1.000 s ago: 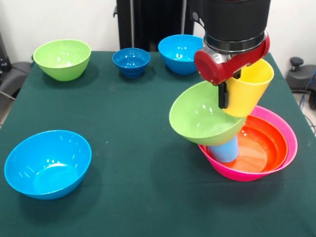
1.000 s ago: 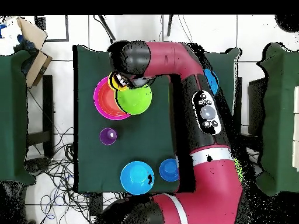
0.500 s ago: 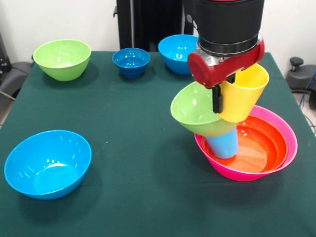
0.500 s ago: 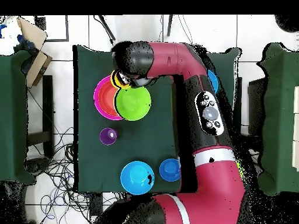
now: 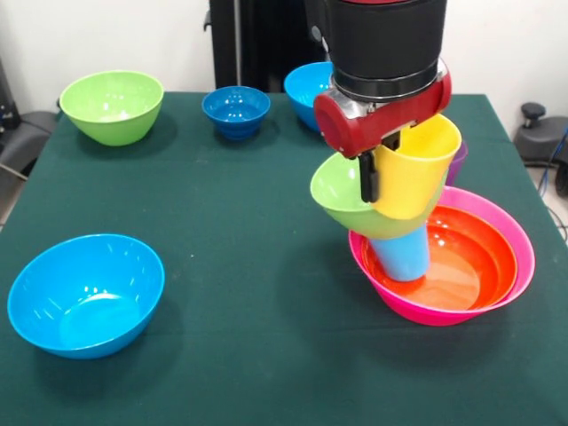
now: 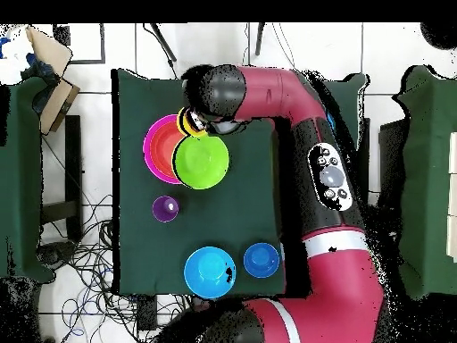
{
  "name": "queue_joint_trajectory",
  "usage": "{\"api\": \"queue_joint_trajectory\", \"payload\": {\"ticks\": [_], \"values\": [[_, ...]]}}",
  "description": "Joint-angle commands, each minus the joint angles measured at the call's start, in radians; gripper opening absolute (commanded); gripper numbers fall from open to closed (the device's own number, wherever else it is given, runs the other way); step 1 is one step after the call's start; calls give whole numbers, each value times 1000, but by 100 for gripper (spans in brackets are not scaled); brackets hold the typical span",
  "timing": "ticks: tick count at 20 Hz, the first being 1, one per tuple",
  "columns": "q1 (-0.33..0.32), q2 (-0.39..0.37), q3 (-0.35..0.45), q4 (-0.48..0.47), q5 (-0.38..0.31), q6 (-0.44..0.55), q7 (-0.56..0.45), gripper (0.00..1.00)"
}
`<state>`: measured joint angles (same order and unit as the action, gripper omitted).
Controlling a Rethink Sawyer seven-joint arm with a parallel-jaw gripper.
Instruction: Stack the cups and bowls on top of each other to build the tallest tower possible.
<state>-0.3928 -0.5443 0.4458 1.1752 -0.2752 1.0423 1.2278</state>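
My gripper (image 5: 377, 177) is shut on the rim of the yellow cup (image 5: 408, 173) and holds it above the tower. One black finger (image 5: 366, 180) shows on the cup's left wall. A lime green bowl (image 5: 342, 191) rests tilted on the light blue cup (image 5: 401, 257). That cup stands in the orange bowl (image 5: 475, 257), which is nested in the large pink bowl (image 5: 515, 235). The purple cup (image 5: 456, 160) peeks out behind the yellow cup. In the overhead view the green bowl (image 6: 201, 161) overlaps the pink bowl (image 6: 152, 147), and the purple cup (image 6: 165, 209) stands apart.
A second lime green bowl (image 5: 112, 105), the small dark-blue bowl (image 5: 236, 109) and a bright blue bowl (image 5: 306, 87) stand along the far edge. Another bright blue bowl (image 5: 86, 293) sits near left. The arm (image 6: 303, 134) covers the table's right side in the overhead view.
The gripper has moved left in the front view with the yellow cup, but the tilted green bowl has stayed about where it was. The purple cup now shows behind.
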Motion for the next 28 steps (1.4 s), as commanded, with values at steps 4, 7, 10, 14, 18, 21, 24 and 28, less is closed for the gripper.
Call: {"api": "queue_joint_trajectory", "payload": {"ticks": [4,7,10,14,18,21,24,28], "values": [[15,-12,-39,152,13,39,115,0],[21,-32,-45,182,16,32,129,0],[18,-59,-50,225,16,31,127,0],[5,-85,-52,283,13,2,119,0],[-18,-107,-51,347,4,-45,104,0],[-37,-114,-54,398,-13,-109,103,0],[-53,-111,-55,430,-29,-163,103,0],[-61,-91,-56,441,-50,-221,102,0]]}}
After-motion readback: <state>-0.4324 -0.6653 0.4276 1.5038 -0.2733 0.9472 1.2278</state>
